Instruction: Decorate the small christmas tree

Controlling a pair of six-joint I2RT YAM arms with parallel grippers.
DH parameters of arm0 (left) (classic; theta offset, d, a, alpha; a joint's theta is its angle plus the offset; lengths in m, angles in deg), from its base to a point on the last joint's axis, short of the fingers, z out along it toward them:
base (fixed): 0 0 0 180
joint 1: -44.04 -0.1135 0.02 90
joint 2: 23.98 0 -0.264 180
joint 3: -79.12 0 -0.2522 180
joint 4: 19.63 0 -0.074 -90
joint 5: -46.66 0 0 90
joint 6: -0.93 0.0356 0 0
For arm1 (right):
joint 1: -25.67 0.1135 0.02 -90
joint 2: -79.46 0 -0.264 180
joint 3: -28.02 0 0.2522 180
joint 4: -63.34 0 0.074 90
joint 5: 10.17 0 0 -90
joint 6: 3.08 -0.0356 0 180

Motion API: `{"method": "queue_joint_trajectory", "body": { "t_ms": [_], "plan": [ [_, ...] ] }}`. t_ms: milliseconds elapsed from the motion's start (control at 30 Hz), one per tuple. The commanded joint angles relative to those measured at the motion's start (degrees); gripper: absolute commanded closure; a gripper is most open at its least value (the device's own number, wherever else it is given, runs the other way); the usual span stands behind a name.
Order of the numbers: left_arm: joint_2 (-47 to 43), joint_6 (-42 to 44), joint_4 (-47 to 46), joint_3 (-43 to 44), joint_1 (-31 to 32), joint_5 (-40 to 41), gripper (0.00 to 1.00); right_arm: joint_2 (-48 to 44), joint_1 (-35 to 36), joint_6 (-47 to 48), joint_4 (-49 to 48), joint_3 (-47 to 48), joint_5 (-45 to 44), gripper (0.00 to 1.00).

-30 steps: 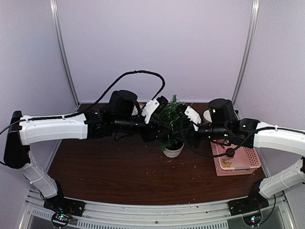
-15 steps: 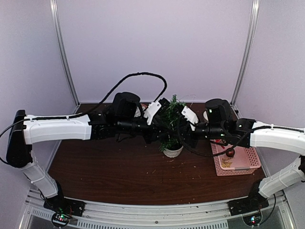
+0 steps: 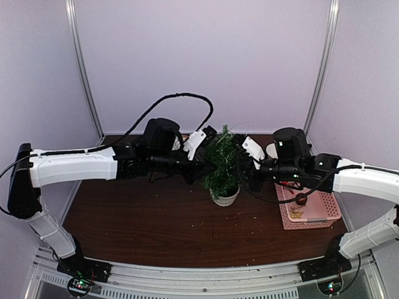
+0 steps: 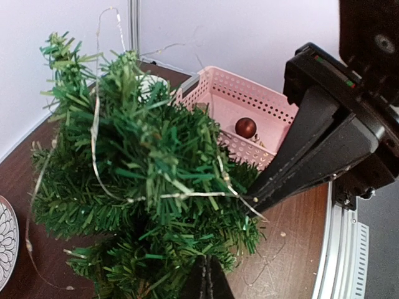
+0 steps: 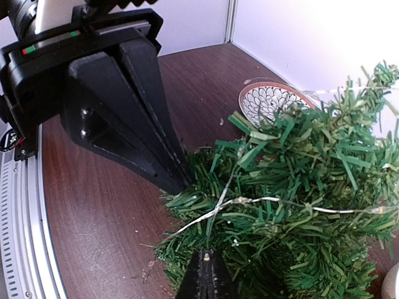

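Observation:
The small christmas tree (image 3: pixel 221 156) stands in its white pot (image 3: pixel 225 199) at mid-table. It fills the left wrist view (image 4: pixel 143 168) and the right wrist view (image 5: pixel 299 187). A thin wire light string (image 4: pixel 187 195) lies across its needles. My left gripper (image 3: pixel 202 169) is at the tree's left side, its jaws (image 4: pixel 209 277) shut and buried in the lower needles; I see nothing between them. My right gripper (image 3: pixel 242 169) is at the tree's right side, shut (image 5: pixel 206 268) on the light string (image 5: pixel 274 199), with a small bead at its tips.
A pink basket (image 3: pixel 324 208) holding a red bauble (image 3: pixel 302 199) sits at the right; it also shows in the left wrist view (image 4: pixel 218 93). A patterned bowl (image 5: pixel 271 99) lies behind the tree. Loose wire (image 4: pixel 268 261) trails on the table.
My right gripper pushed left into the tree, then drew back a little to the right. My left gripper shifted slightly left. Both have just closed at the tree.

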State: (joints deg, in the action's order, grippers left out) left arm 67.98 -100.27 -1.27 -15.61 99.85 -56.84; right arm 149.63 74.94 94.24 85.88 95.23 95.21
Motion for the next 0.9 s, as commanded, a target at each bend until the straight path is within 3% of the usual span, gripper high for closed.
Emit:
{"method": "queue_joint_trajectory", "body": {
  "t_ms": [0,67,167,667,767,867],
  "plan": [
    [-3.9,1.4,-3.2,-1.3,-0.7,-6.3,0.81,-0.5,0.6,-0.1,0.0,1.7,-0.8,1.0],
    [-4.2,1.6,-3.3,-1.5,-0.6,-9.7,0.57,0.2,0.6,-0.5,-0.6,2.0,-0.3,1.0],
    [-4.2,1.8,-3.6,-1.5,-0.6,-10.7,0.51,0.7,0.5,-0.9,-1.6,2.3,0.1,1.0],
    [4.0,-2.3,-6.5,3.9,0.2,-13.2,0.55,0.0,0.6,-1.5,-2.3,2.1,0.7,1.0],
    [4.7,-3.1,-6.6,4.7,0.3,-12.2,0.63,0.0,0.6,-1.3,-2.4,2.2,0.7,1.0],
    [3.5,-3.4,-7.2,3.7,0.3,-10.5,0.83,-0.3,0.6,-1.0,-1.7,2.3,0.3,1.0]
  ]
}}
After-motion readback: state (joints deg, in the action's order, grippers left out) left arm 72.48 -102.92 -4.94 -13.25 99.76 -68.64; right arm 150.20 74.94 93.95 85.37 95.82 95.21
